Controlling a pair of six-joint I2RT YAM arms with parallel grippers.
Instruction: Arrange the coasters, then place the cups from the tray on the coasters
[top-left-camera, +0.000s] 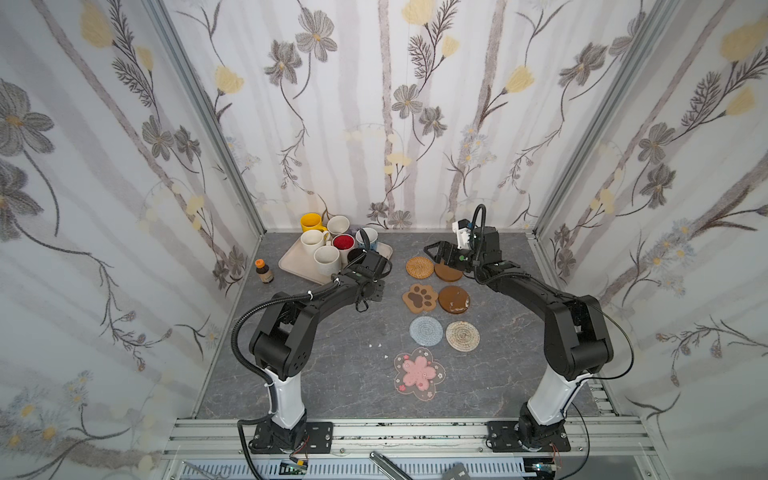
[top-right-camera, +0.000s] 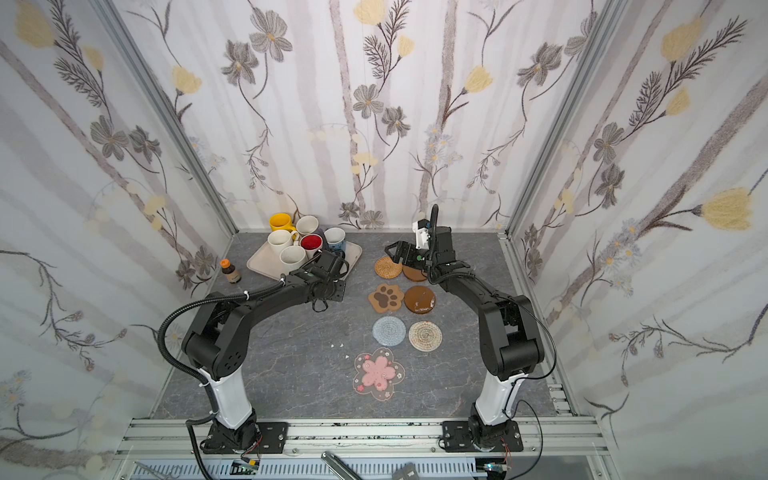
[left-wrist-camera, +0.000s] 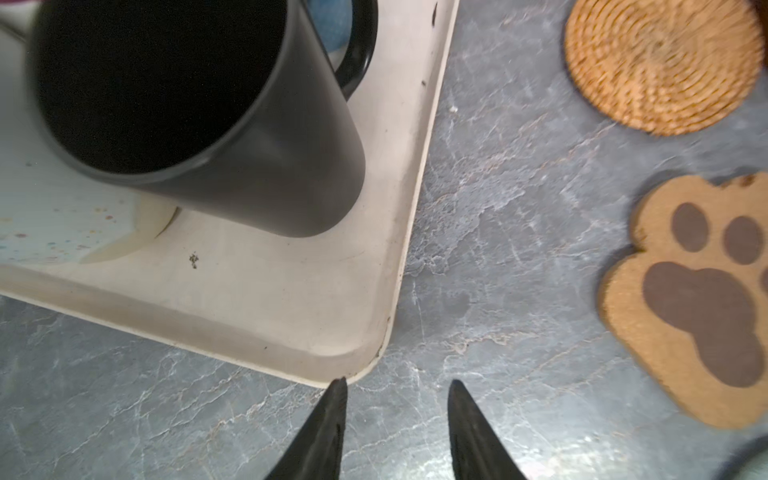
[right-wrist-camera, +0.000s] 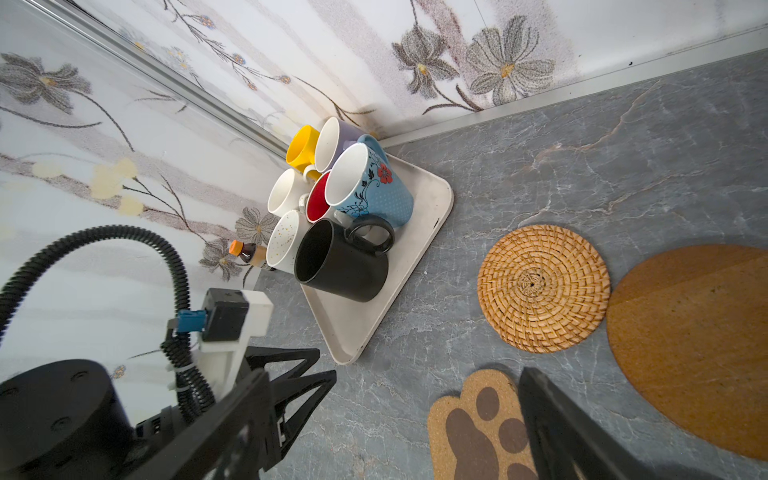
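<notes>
At eleven o'clock, the cups (top-left-camera: 327, 257) are crowded on the tray (top-left-camera: 293, 264). The left gripper (left-wrist-camera: 397, 386) is held apart, empty, at the tray's five o'clock corner. The coasters (top-left-camera: 419, 297) are laid centrally; the right gripper (top-left-camera: 432, 252) is spread, empty, at their twelve o'clock end.

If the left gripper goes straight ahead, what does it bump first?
Probably the rounded corner of the large beige tray, just ahead of the left gripper; the black ceramic mug stands behind. Height is unclear, so it might clear the low rim.
</notes>
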